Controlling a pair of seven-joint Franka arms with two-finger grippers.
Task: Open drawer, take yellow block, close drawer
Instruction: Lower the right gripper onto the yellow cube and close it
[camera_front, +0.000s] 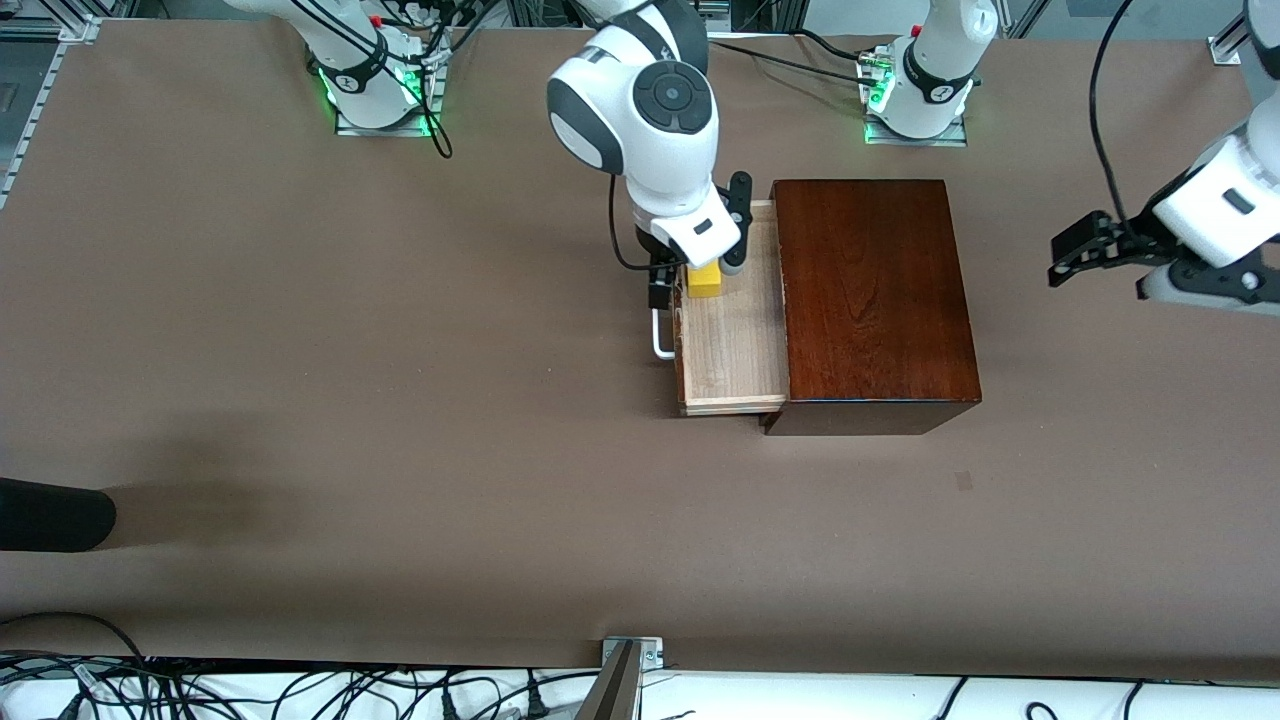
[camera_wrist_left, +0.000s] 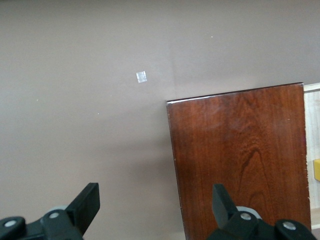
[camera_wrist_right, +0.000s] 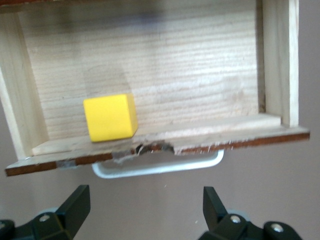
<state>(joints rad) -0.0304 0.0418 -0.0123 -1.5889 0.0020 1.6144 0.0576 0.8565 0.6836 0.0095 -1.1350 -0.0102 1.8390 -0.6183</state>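
The drawer (camera_front: 735, 345) of the dark reddish-brown wooden box (camera_front: 872, 300) is pulled out toward the right arm's end of the table, its pale wood inside showing. The yellow block (camera_front: 705, 279) sits in it, by the drawer's front wall, at the end farther from the front camera. My right gripper (camera_front: 658, 268) is open and empty, up over the white bar handle (camera_front: 662, 338). In the right wrist view the block (camera_wrist_right: 110, 118), the handle (camera_wrist_right: 160, 165) and the open gripper (camera_wrist_right: 145, 205) show. My left gripper (camera_front: 1068, 258) is open and moves through the air beside the box.
The left wrist view shows the box top (camera_wrist_left: 240, 160), an edge of the drawer (camera_wrist_left: 312, 130) and the left gripper (camera_wrist_left: 155, 202). A small pale mark (camera_front: 963, 480) lies on the brown table. A dark rounded object (camera_front: 50, 515) juts in at the right arm's end.
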